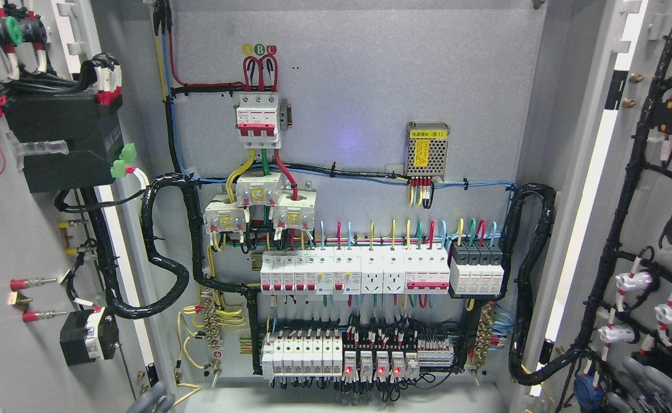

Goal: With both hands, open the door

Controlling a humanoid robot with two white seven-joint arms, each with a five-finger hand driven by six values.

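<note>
Robot hand (pixel 155 400): lower left, grip unclear | left door (pixel 20 241), right door (pixel 645 229): swung wide | task looks done

matt grey metal back panel (pixel 370 86)

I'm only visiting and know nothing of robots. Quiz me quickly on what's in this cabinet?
1. True or false: the left door and right door both stand open.
2. Where is the yellow-labelled mesh box? A) upper right of the back panel B) bottom left of the panel C) on the left door
3. Fill in: the small lit lamps in the bottom row glow ____.
Key: 1 true; 2 A; 3 red.
</note>
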